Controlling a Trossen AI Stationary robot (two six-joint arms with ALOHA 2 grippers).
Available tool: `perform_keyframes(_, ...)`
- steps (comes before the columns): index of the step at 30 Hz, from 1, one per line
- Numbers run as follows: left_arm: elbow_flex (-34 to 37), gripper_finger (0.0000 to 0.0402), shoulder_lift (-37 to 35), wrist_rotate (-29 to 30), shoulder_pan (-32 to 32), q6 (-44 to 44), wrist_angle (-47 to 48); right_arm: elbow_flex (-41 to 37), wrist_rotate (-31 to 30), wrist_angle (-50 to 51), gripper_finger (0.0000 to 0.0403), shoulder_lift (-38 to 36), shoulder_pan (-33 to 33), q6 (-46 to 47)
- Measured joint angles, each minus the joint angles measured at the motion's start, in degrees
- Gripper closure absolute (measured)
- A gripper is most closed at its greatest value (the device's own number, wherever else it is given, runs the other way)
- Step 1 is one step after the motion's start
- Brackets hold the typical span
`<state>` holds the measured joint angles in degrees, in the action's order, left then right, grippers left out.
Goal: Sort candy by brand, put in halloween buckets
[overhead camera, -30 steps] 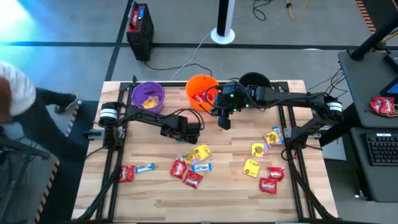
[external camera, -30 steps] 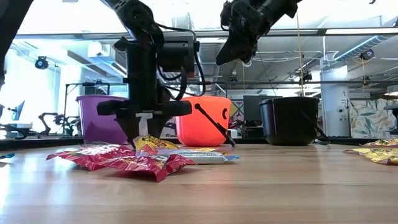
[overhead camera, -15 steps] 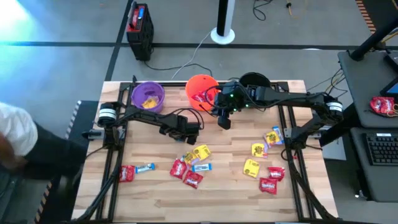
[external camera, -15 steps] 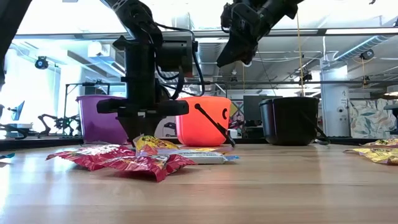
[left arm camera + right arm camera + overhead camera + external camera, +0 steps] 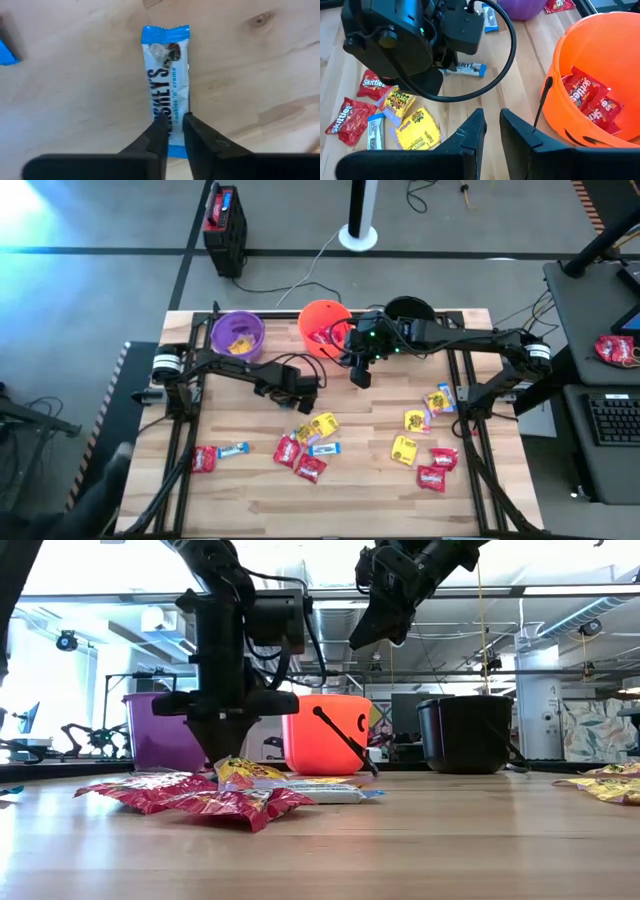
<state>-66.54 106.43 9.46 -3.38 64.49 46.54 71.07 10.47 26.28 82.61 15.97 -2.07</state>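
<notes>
My left gripper [image 5: 175, 132] points straight down over the table's middle [image 5: 303, 385], nearly shut above a blue-and-white candy packet [image 5: 165, 85]. The right wrist view shows that packet [image 5: 465, 67] under the gripper. My right gripper [image 5: 492, 127] hangs high beside the orange bucket [image 5: 325, 325], shut, holding nothing. The purple bucket [image 5: 238, 333], the orange one and the black one [image 5: 410, 308] stand in a row at the far edge. Red, yellow and blue-and-white candy [image 5: 310, 442] lies flat on the table nearer the front. My left gripper comes from above, pointing down, and its two fingertips [image 5: 159, 131] close above the packet's top face near one short end [image 5: 172, 117]. A thin strip of wrapper shows between them. The packet stays flat and level on the table.
Red packets [image 5: 587, 97] lie in the orange bucket and yellow ones [image 5: 241, 343] in the purple. More candy lies at the right [image 5: 425, 435] and at the front left [image 5: 218, 454]. Bare wood runs along the near edge [image 5: 330, 510].
My left gripper has nearly shut its fingers above the blue-and-white packet and risen a little. A person at the table's left side has moved toward the near left corner, still partly in view.
</notes>
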Motion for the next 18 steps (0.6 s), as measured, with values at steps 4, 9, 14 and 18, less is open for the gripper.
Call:
perform_keyframes(4,0.0,0.0399,0.0,0.0,0.0,-0.5,0.0,0.0,0.0,0.0,0.0351,0.0,0.0,0.1)
perform_keyframes(9,0.1,0.0394,0.0,0.2,0.0,-2.0,0.3,0.0,0.0,0.0,0.0351,0.0,0.0,0.1)
perform_keyframes(14,0.1,0.0401,0.0,-0.2,0.1,-5.7,0.1,-0.1,0.0,0.0,0.0351,0.0,0.0,0.1)
perform_keyframes(18,0.1,0.0401,-1.1,-1.5,0.2,-8.3,0.0,-0.1,0.0,0.0,0.0351,0.0,0.0,-0.2)
